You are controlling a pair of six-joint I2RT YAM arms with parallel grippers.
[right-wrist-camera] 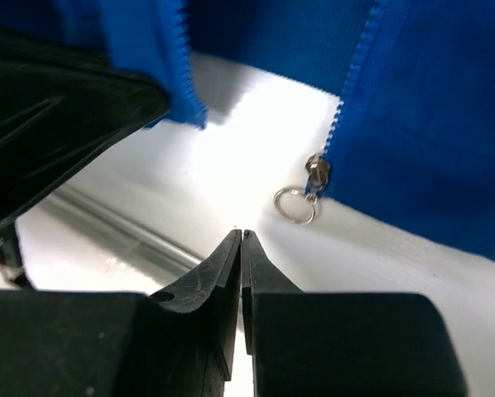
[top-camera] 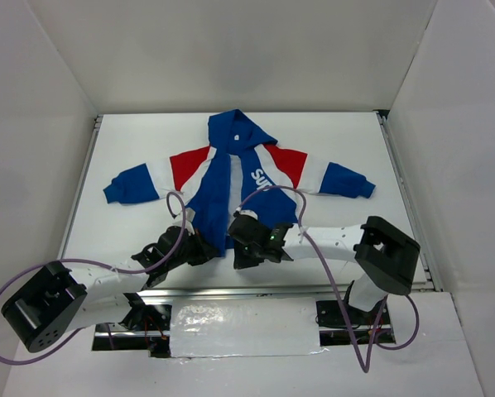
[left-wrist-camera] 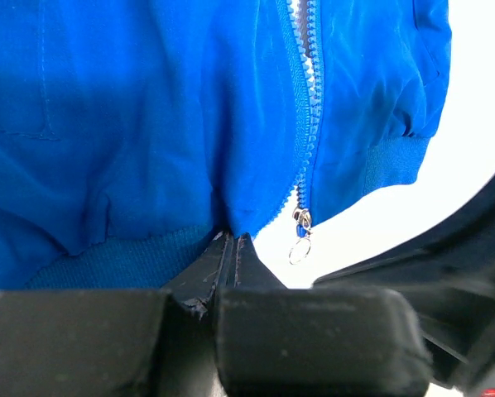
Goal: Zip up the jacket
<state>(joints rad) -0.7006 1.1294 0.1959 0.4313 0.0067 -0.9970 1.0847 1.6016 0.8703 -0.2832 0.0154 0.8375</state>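
Observation:
The jacket (top-camera: 231, 178) lies flat on the white table, hood at the far side, sleeves spread, its front open at the bottom. My left gripper (top-camera: 206, 248) is at the hem; in the left wrist view its tips (left-wrist-camera: 231, 240) are shut on the hem corner of one blue panel (left-wrist-camera: 148, 124), where the folds run together. The zipper slider (left-wrist-camera: 301, 219) with its ring pull (left-wrist-camera: 299, 248) hangs just right of them. My right gripper (right-wrist-camera: 242, 233) is shut on nothing, just short of the ring pull (right-wrist-camera: 295, 205) and slider (right-wrist-camera: 316, 172). The other toothed edge (right-wrist-camera: 181, 83) stands apart to the left.
The table's metal front rail (right-wrist-camera: 107, 223) runs just behind the right fingertips. The left gripper's black body (right-wrist-camera: 57, 124) sits close on the right gripper's left. White walls (top-camera: 40, 124) enclose the table on three sides. A glossy white sheet covers the strip between the arm bases.

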